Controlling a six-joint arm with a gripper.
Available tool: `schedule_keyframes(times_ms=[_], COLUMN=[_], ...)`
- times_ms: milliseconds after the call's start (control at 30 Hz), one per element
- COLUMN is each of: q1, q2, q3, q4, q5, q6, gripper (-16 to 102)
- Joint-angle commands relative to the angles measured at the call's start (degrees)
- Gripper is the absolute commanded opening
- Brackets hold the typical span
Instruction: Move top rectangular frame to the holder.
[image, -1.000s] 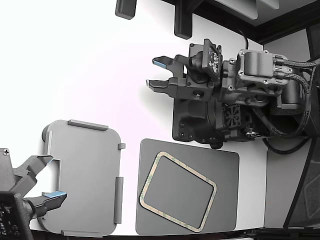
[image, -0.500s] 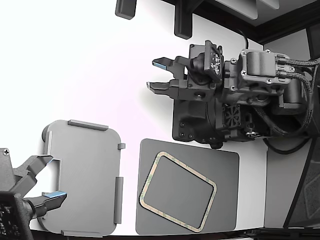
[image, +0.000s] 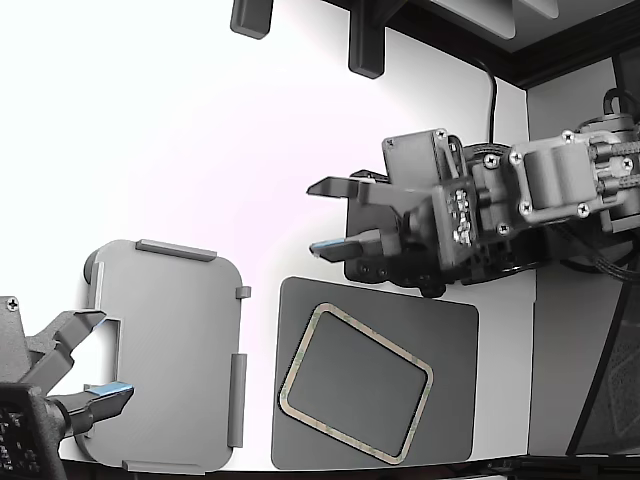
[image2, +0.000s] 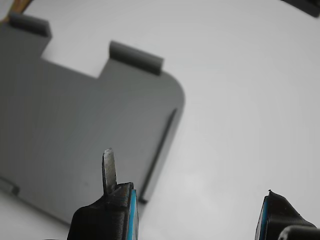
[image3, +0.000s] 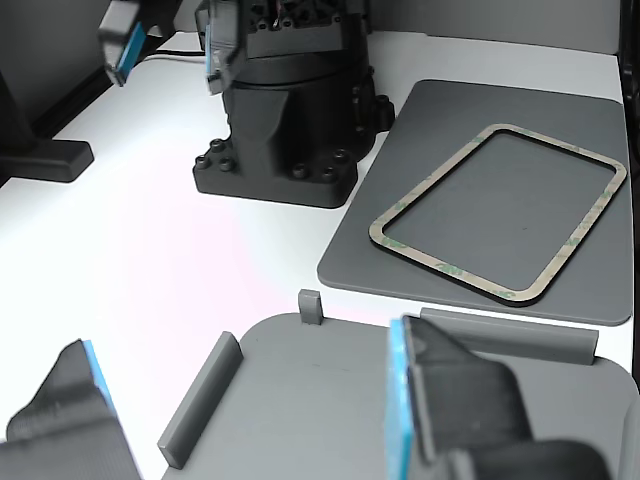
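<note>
The tan-beige rectangular frame lies flat and skewed on the dark grey mat; it also shows in the other view. The light grey holder lies to the exterior view's left of the mat and also shows in the wrist view and the other view. My gripper is open and empty. It hovers above the white table, just beyond the mat's far left corner and apart from the frame. In the wrist view my gripper points towards the holder's rounded corner.
A second arm's gripper is open over the holder's notched side at the exterior view's lower left. A black arm base stands behind the mat. Two dark blocks sit at the table's far edge.
My arm has swung, and the gripper has turned and come down the picture towards the mat's far left corner. The frame, the holder and the second arm have not moved.
</note>
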Motion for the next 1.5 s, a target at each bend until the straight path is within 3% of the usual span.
schedule_keyframes(times_ms=[0, 167, 400, 533, 700, 800, 967, 1133, 1467], q1=[6.5, 15.29, 23.82, 26.46, 29.27, 29.97, 31.38, 34.72, 35.33], q2=[-7.38, -15.47, -29.79, -37.62, -42.98, -46.05, -47.55, -49.39, -52.38], q3=[-9.49, -16.7, -26.63, -29.97, -27.95, -27.51, -24.08, -23.38, -23.99], q4=[6.15, 12.74, 21.36, 24.26, 23.73, 23.12, 18.81, 16.44, 16.7], q5=[1.67, 3.16, 1.41, -2.11, -2.37, -1.23, -1.58, 2.02, 2.72], q6=[-0.7, -1.32, -2.72, -8.44, -10.28, -8.79, -8.61, -2.81, -1.05], gripper=[100, 100, 100, 100, 100, 90, 94, 82, 80])
